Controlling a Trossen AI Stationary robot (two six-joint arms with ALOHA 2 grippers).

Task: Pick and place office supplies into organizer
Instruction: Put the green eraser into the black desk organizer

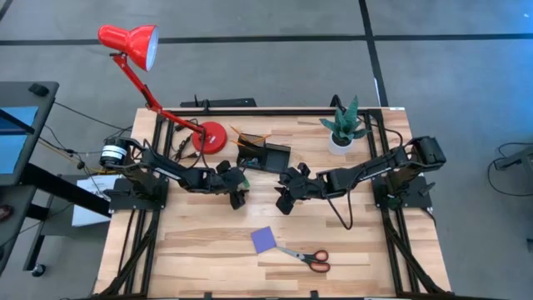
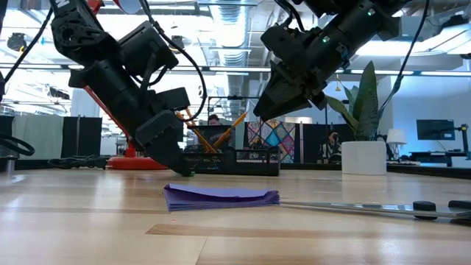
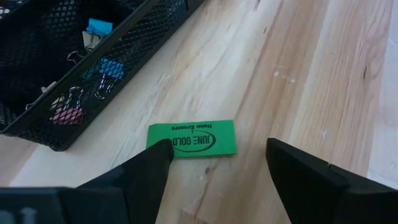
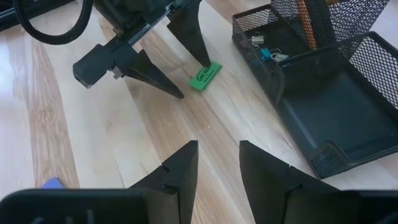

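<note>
Nearest, at the lower centre of the high view, red-handled scissors [image 1: 311, 257] flat on the wooden surface [image 1: 183, 250], purple notepad [image 1: 264, 240] just beside them to the upper left; in the low view, notepad [image 2: 221, 196] at centre front, scissor blades [image 2: 353, 207] stretching right of it; at mid-frame, left pincer [image 1: 238, 191] lowered to the surface, released, fingers [image 3: 146, 171] wide apart around one end of the green eraser [image 3: 192, 138], one fingertip at its edge, not clenched on it; eraser lying flat just beside the organizer's mesh wall; right of it, right pincer [image 1: 286, 193] raised above the surface, fingers [image 4: 180, 165] partly parted, grasping nothing; beyond, black mesh organizer [image 1: 263, 155] with binder clips [image 3: 99, 65] in a low compartment and orange pencils [image 1: 249, 136] in the taller section; farthest, red lamp [image 1: 133, 43] at upper left, potted plant [image 1: 344, 127] at upper right.
</note>
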